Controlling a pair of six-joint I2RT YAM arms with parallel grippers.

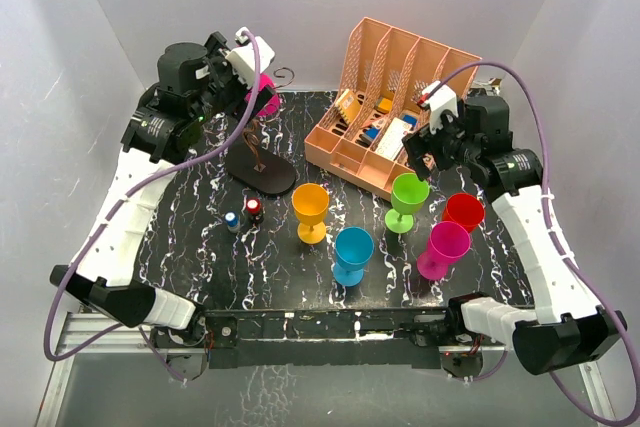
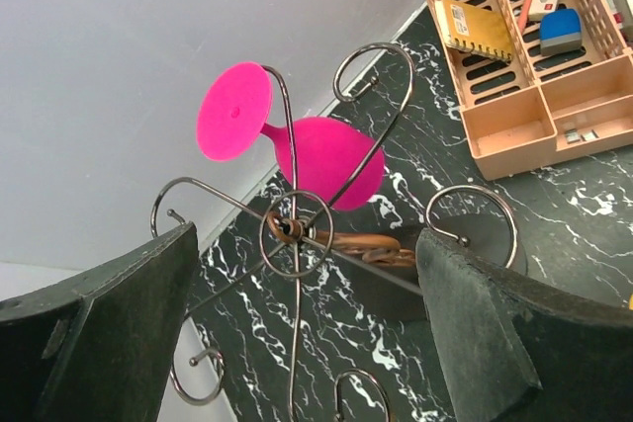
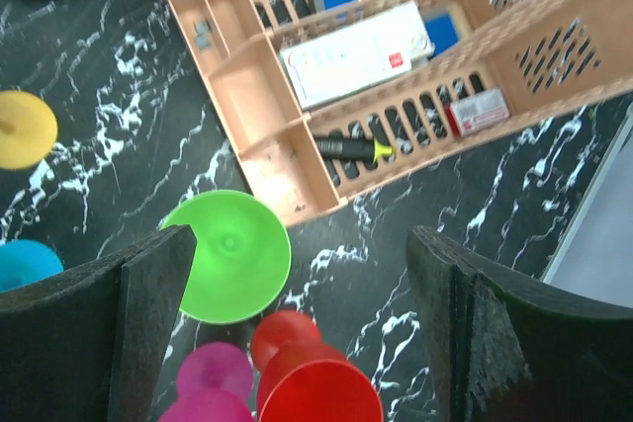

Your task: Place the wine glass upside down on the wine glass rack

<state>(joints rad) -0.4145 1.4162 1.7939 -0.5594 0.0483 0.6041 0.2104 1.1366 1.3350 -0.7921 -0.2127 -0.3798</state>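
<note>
The wine glass rack (image 1: 268, 175) was a dark thin-wire tree with a twisted stem, curled spiral arms around a small ring at the top, and a flat black oval base. It stood upright at the far left of the black marbled surface (image 1: 290, 272). A magenta wine glass (image 2: 326, 160) hung from one far arm, stem caught in the curl. Its round foot sat above the wire, its bowl below, clear of the surface.

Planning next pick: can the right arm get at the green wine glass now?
Probably yes: the right gripper hangs open just above the green wine glass, nothing covering it, though the red glass stands close beside.
</note>
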